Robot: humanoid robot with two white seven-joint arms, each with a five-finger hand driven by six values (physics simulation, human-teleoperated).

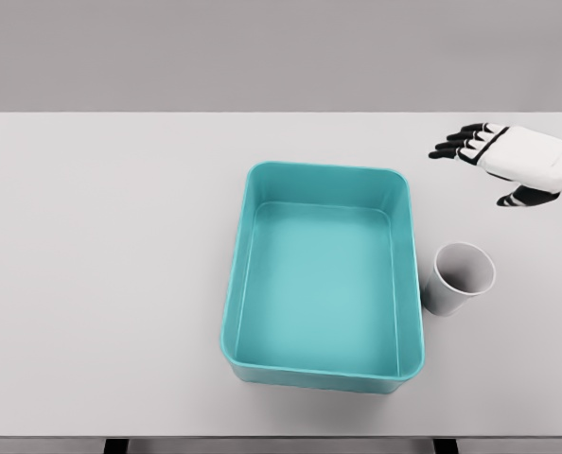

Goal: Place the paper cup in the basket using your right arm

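Observation:
A white paper cup (461, 278) stands upright on the table just right of the basket, its mouth facing up. The teal rectangular basket (253, 274) sits in the middle of the table and holds nothing. My right hand (480, 161) hovers at the far right, above and behind the cup, well apart from it. Its dark fingers (456, 142) are spread and point left, holding nothing. The left arm does not show.
The light grey table (101, 284) spreads wide to the left of the basket. Its front edge runs along the bottom of the picture, and dark legs show beneath it.

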